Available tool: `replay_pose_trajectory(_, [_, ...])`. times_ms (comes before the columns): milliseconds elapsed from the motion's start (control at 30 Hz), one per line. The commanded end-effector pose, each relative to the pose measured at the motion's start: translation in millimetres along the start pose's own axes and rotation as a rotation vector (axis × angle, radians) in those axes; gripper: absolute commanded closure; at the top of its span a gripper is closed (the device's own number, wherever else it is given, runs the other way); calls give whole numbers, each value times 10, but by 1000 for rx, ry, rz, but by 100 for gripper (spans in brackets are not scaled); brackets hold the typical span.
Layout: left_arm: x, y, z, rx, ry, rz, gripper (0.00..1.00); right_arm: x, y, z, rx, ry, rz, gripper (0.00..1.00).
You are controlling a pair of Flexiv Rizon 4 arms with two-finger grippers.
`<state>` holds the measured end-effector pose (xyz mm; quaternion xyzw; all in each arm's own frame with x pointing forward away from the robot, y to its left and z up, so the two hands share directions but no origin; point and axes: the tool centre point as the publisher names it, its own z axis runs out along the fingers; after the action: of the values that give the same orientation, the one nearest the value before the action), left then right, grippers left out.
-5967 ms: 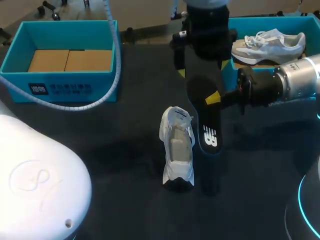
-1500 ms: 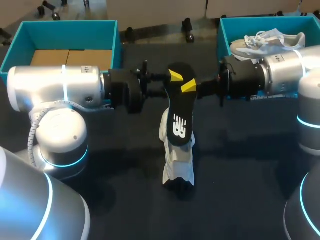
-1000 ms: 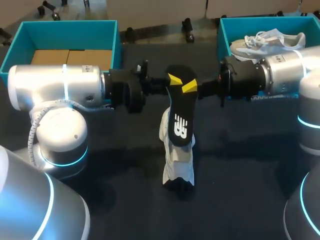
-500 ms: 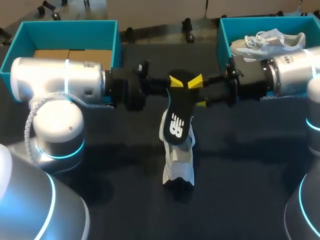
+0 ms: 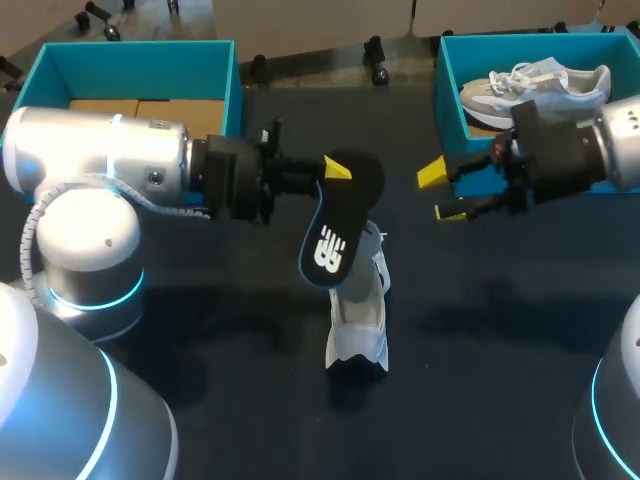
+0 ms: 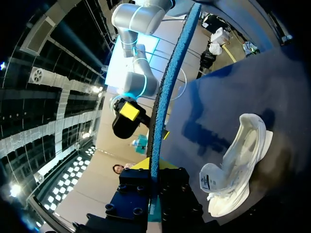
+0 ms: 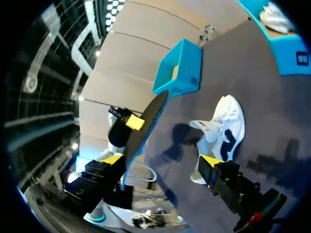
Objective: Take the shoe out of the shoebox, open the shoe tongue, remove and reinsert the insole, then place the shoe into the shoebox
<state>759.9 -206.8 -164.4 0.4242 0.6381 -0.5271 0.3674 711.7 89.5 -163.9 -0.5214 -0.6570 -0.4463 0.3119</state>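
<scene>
A black insole [image 5: 333,222] hangs tilted above the table, and my left gripper [image 5: 336,170] is shut on its upper end. In the left wrist view the insole [image 6: 167,82] shows edge-on, running out from between my left gripper's [image 6: 153,167] fingers. Under it, a white shoe [image 5: 358,310] lies on the dark table with its opening upward. My right gripper [image 5: 441,192] stands open to the right of the insole, apart from it, holding nothing. From the right wrist, the insole [image 7: 143,126] and shoe [image 7: 218,126] lie ahead of my right gripper [image 7: 160,160].
A teal shoebox [image 5: 448,95] at the back right holds a second pale shoe [image 5: 535,85]. Another teal box [image 5: 130,165] with a cardboard insert stands at the back left. My left arm's large joints fill the table's left side.
My right gripper opened, let go of the insole and drew back to the right. The insole, now held by my left gripper, swung down and to the left.
</scene>
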Motion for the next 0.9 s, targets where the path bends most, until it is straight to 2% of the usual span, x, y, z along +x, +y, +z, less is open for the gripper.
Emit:
replay_pose_trajectory(33, [35, -43, -92, 10, 3, -19, 100, 22, -74, -184, 43, -69, -85, 0])
replay_pose_trajectory(100, [45, -54, -105, 14, -1, -32, 100, 14, -63, -189, 60, -68, -131, 0])
replay_pose_trajectory(167, [48, -68, -116, 17, 2, -34, 100, 4, -42, -192, 59, -140, -127, 0])
replay_pose_trajectory(900, [50, -78, -119, 17, 4, -34, 100, 4, -42, -192, 59, -140, -127, 0])
